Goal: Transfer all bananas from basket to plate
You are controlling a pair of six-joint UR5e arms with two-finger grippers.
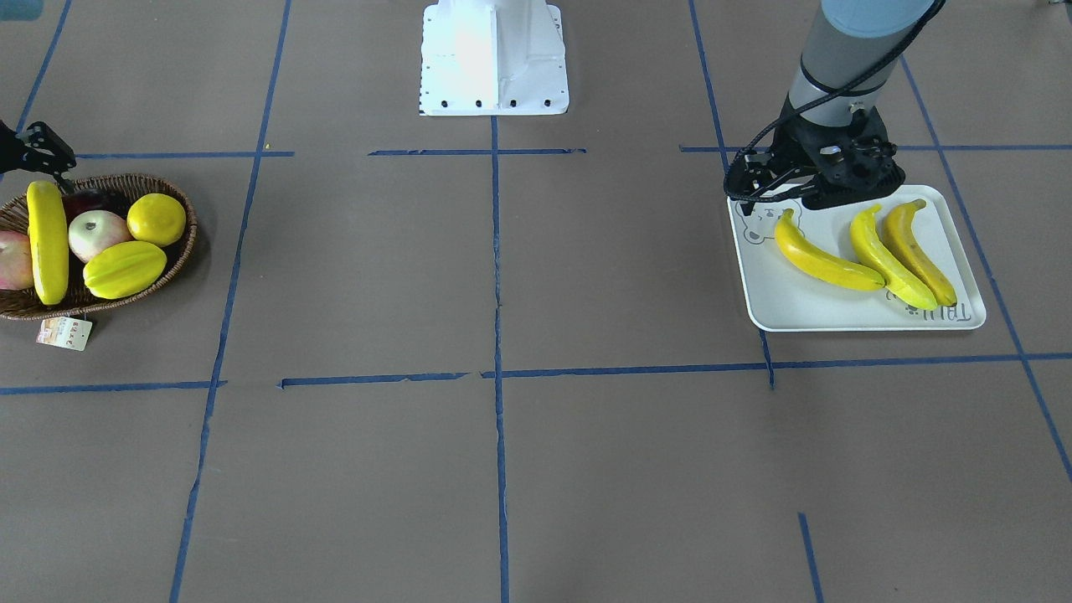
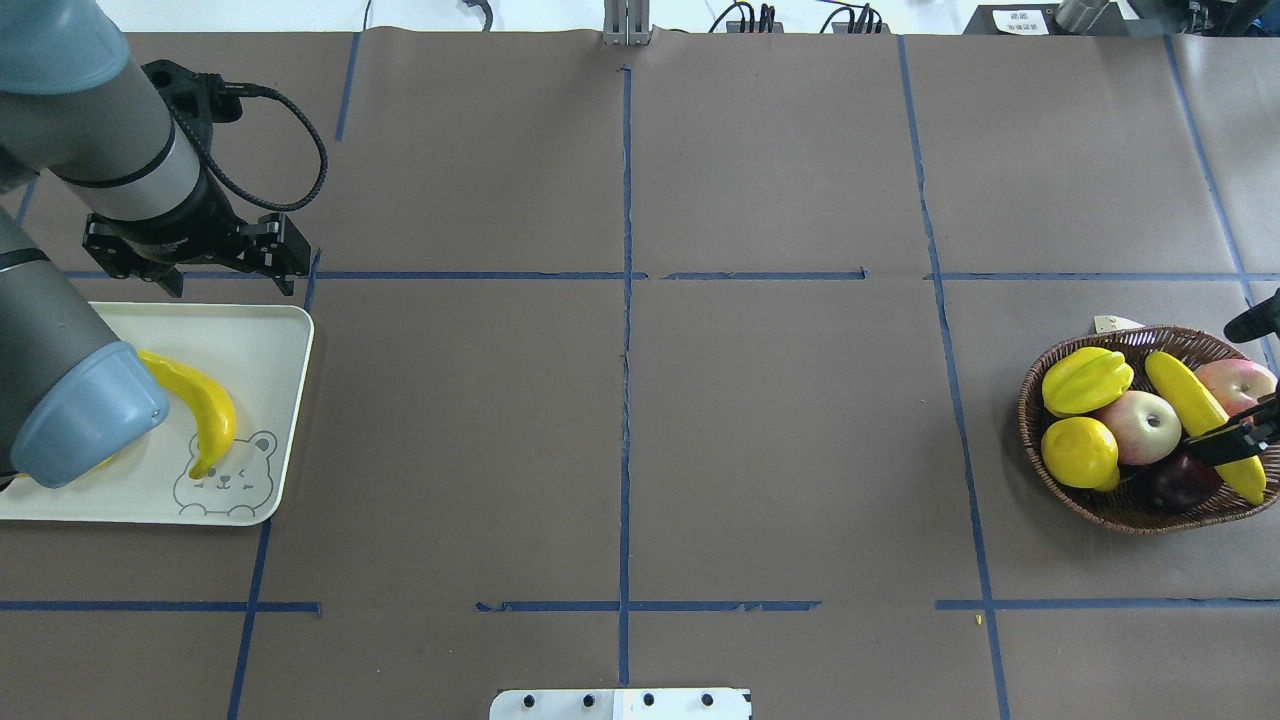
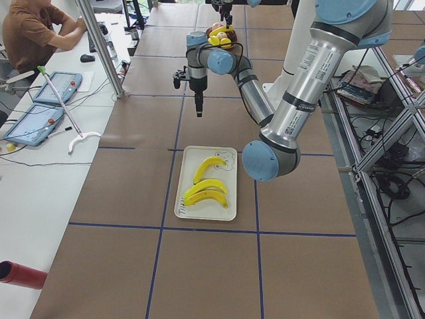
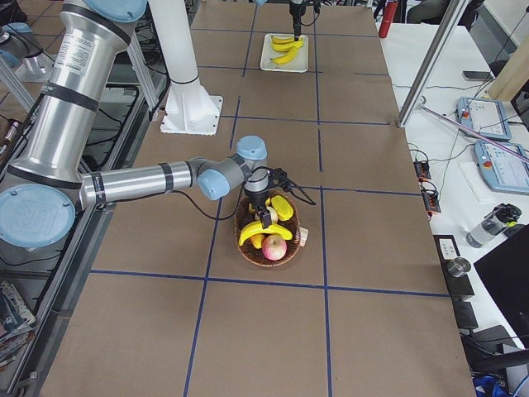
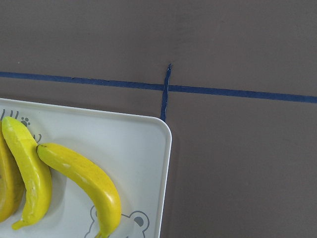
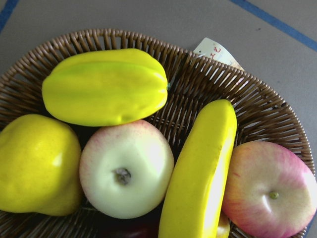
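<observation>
I see one banana [image 2: 1200,420] in the basket [image 2: 1100,505] beneath my right end effector [image 2: 1240,440]. Three bananas [image 1: 825,260] lie on the plate [image 1: 787,314] just beside the left end effector [image 1: 749,201]. I cannot tell either's finger spread.

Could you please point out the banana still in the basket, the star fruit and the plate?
banana in the basket [image 1: 48,243], front-facing view, middle of its length.
star fruit [image 1: 124,269], front-facing view, centre of its body.
plate [image 1: 796,303], front-facing view, bare white patch beside the bananas.
</observation>
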